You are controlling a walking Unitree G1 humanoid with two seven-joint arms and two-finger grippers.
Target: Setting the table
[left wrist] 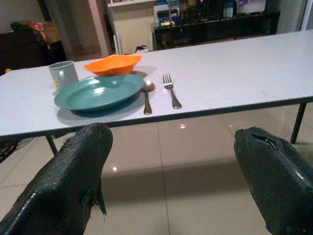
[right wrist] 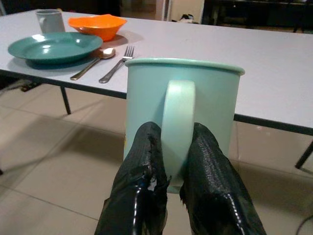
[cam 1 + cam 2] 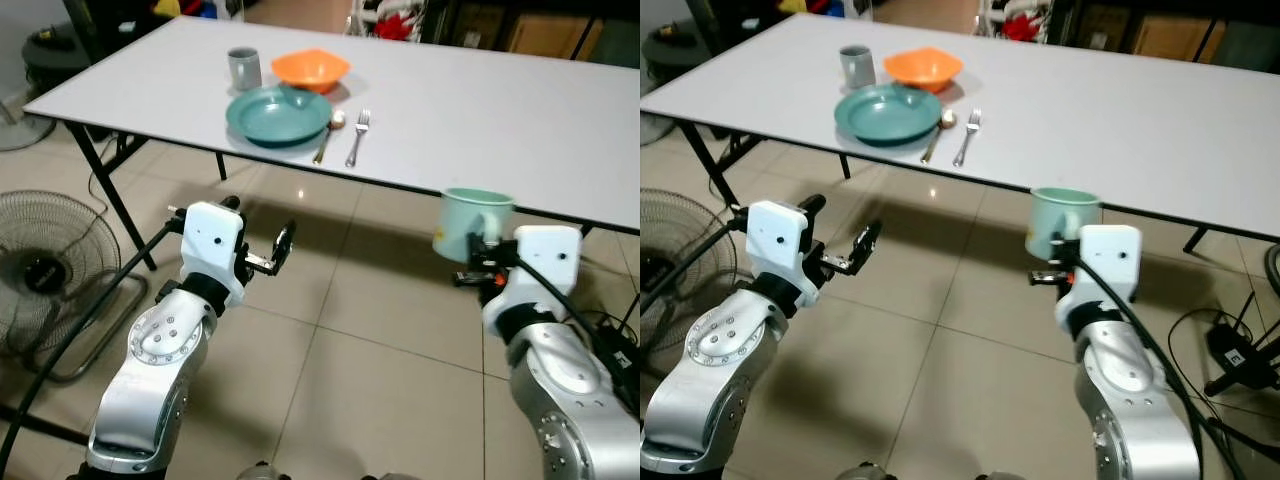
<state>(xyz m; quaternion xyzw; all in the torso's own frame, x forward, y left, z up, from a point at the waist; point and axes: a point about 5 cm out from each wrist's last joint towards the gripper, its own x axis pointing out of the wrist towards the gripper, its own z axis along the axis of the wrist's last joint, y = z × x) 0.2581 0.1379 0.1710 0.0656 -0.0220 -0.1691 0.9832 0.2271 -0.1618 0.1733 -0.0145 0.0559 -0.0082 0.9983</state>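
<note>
From the head camera, the white worktop [image 3: 480, 110] stretches across the upper frame, its far right end cut off. Near its front edge sit a teal plate [image 3: 278, 116], an orange bowl [image 3: 311, 69] behind it, and a grey cup [image 3: 244, 68] to the bowl's left. A spoon [image 3: 329, 134] and a fork [image 3: 358, 137] lie side by side just right of the plate; the spoon's bowl touches or nearly touches the plate rim, hard to tell which. The right gripper [image 3: 478, 262] holds a pale green mug [image 3: 473, 224] upright in front of the worktop's edge, over the tiled floor [image 3: 380, 330]; its fingers are on the handle, on the mug's near side. The left gripper [image 3: 262, 250] hangs lower left with its jaws apart, holding nothing. A floor fan [image 3: 45, 275] is partly cut off at the left edge.

In the left wrist view, two black fingers [image 1: 73, 181] stand wide apart, blurred by closeness, with the plate, bowl, cup, spoon and fork on the worktop beyond.

In the right wrist view, the jaws are clamped on the mug's handle [image 2: 177, 127], one finger on each side. The mug's base is hidden behind the fingers [image 2: 142, 191].
</note>
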